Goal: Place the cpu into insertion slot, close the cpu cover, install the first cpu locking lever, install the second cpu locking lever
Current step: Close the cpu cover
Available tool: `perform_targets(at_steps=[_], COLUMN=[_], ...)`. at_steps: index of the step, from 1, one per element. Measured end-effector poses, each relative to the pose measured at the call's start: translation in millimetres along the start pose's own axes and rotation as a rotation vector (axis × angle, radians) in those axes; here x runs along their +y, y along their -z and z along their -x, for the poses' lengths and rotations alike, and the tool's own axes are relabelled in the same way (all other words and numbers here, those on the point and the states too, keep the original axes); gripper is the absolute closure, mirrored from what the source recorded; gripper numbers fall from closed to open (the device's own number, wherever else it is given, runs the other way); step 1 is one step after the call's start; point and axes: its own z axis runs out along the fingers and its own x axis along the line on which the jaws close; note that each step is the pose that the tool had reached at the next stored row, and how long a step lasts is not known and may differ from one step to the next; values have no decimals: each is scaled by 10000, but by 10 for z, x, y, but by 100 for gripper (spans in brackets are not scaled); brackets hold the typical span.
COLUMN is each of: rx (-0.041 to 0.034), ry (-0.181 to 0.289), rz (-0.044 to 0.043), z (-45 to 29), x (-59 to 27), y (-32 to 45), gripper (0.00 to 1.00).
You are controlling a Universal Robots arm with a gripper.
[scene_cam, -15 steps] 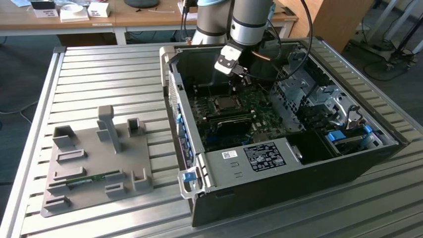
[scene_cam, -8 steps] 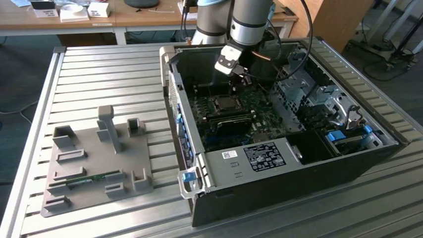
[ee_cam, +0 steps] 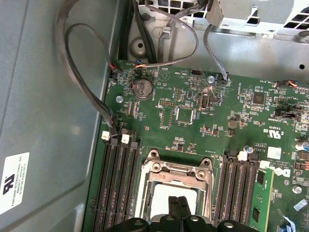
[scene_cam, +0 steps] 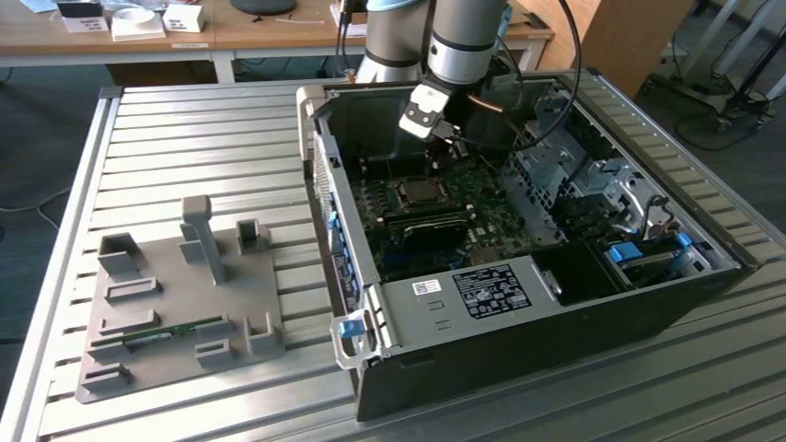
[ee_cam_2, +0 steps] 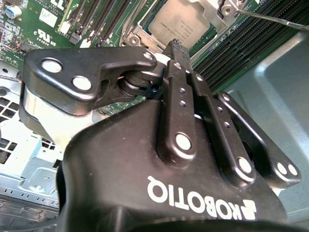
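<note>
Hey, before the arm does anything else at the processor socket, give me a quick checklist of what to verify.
1. cpu lying flat in the insertion slot: ok.
2. cpu cover down around the chip: ok.
3. Locking lever, the thin rod beside the socket, latched: cannot tell.
4. fingers shut, holding nothing, over the chip: ok.
5. Cables along the case wall, away from the socket: ok.

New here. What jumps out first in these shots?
The arm reaches into the open computer case, its gripper over the cpu with jaws shut; the chip shows through the cpu cover. On the exterior view's left, a grey fixture plate lies on the slatted table.
</note>
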Motion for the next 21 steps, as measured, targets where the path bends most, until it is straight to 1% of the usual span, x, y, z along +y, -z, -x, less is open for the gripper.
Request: perform_targets(at_steps=[3,7,21], rx=[1,7,9], ry=[24,173,231], rz=[0,-2,-3], z=[0,0,0], x=[0,0,0], y=[0,0,0], gripper=[89,89,89])
